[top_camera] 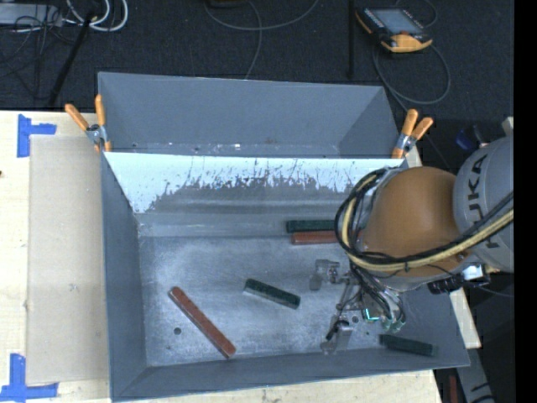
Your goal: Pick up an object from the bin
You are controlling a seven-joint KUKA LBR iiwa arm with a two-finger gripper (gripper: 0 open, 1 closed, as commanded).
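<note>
My gripper (340,332) hangs low over the bin's front right part, just above the floor, under the arm's orange cover. A short dark bar (406,344) lies right beside it, against the bin's front right corner. A dark green bar (271,293) lies on the floor to the gripper's left, apart from it. I see nothing held in the gripper.
A long reddish-brown bar (201,321) lies slanted at the front left. At the back right, a dark green bar (310,225) and a brown bar (315,238) lie side by side, partly under the arm's cover and cables.
</note>
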